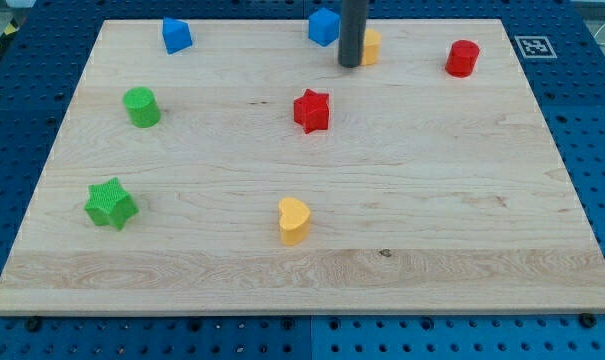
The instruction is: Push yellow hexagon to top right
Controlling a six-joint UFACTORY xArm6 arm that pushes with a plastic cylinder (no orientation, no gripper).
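path to view's right: board (422,110) open | obstacle: red cylinder (462,58) near top-right corner

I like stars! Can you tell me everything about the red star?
The red star is a small chunky block with ridged sides, looking like plastic. It lies flat on the wooden board, a little above the middle, touching nothing. My tip is above it to the view's right, well apart.
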